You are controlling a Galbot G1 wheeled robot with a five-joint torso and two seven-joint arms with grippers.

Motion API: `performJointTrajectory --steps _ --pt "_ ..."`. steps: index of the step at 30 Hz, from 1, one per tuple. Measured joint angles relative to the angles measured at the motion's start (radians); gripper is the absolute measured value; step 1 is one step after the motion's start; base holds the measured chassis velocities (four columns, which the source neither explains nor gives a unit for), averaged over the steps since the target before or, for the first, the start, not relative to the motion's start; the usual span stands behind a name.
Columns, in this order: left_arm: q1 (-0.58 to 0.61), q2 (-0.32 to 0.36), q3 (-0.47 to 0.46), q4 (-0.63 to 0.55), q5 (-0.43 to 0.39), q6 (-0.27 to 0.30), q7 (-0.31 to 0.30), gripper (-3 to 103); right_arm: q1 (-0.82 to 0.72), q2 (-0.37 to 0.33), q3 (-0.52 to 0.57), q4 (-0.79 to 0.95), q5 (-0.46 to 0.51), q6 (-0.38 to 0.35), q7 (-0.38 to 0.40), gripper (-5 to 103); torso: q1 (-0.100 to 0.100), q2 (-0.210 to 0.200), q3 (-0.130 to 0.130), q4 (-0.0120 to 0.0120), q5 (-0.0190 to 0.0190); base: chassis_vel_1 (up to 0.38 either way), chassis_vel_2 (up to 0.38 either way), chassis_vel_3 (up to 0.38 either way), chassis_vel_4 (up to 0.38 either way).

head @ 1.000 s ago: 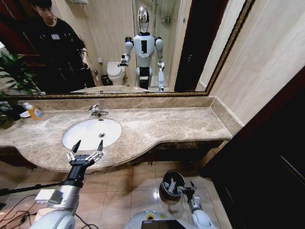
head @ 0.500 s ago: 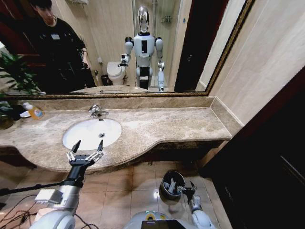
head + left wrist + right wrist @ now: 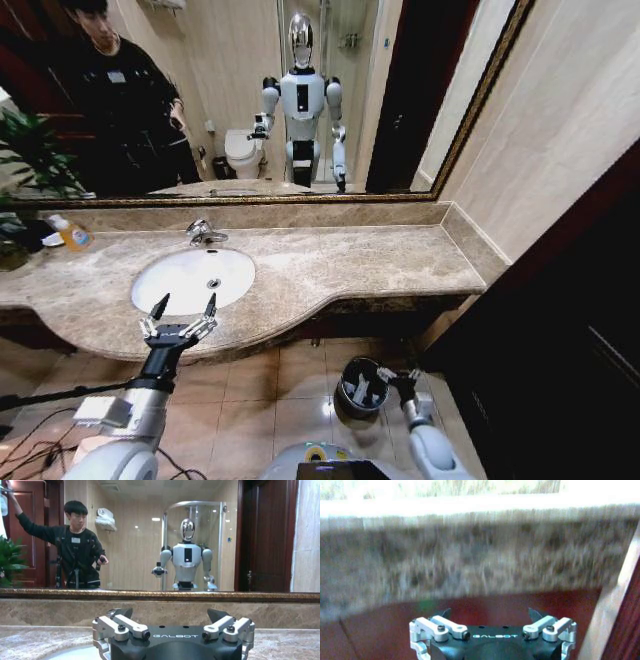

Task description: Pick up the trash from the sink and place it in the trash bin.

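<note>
Beyond the left claw [image 3: 181, 312], the beige marble table [image 3: 340, 262] runs wide under a big mirror [image 3: 300, 90], and the white sink [image 3: 190, 278] lies just ahead of the claw's tips, with its chrome tap [image 3: 203, 233] at the far rim. In the head view no litter can be made out in the basin; from the left wrist view, a sliver of the sink's white [image 3: 75, 653] shows below the left claw [image 3: 170, 615], the rest being cut off by the claw's body. This claw hovers over the table's near edge with its fingers spread wide and holding nothing.

Rising well above the tiled floor [image 3: 260, 400], the right claw [image 3: 398, 376] appears in the head view just beside the trash bin [image 3: 361, 388], at its rim on the side away from the left claw. Its fingers stand apart and nothing is between them. The bin's inside is dark; something pale shows in it, too small to name. In the right wrist view the right claw [image 3: 490, 614] faces the table's front edge, all of it smeared by blur.

Far off beyond the left claw, at the table's end, a yellow-orange bottle [image 3: 72, 235] lies near a dark plant [image 3: 25, 160], partly cut off.
</note>
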Motion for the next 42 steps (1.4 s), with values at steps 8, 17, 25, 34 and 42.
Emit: performJointTrajectory --steps 8,17,25,34,42 --pt "0.0 0.0 0.0 0.0 0.0 0.0 0.0 100 -0.022 0.007 0.061 0.276 0.034 -0.105 0.008 100 0.0 0.0 0.0 0.0001 -0.0001 0.0 0.0 0.0 0.0" --pt "0.0 0.0 0.0 0.0 0.0 0.0 0.0 100 -0.013 0.004 0.118 0.476 0.053 -0.202 -0.013 100 0.0 0.0 0.0 0.0 0.0 0.0 0.0 0.0 0.0" --pt "0.0 0.0 0.0 0.0 0.0 0.0 0.0 100 -0.027 -0.011 0.131 0.563 0.059 -0.222 -0.019 100 0.0 0.0 0.0 0.0 0.0 0.0 0.0 0.0 0.0" --pt "0.0 0.0 0.0 0.0 0.0 0.0 0.0 100 -0.047 -0.025 0.12 0.645 0.059 -0.273 -0.027 100 0.0 0.0 0.0 0.0 0.0 0.0 0.0 0.0 0.0" --pt "0.0 0.0 0.0 0.0 0.0 0.0 0.0 100 -0.04 -0.034 0.111 0.664 0.043 -0.311 -0.009 100 0.0 0.0 0.0 0.0 0.0 0.0 0.0 0.0 0.0"
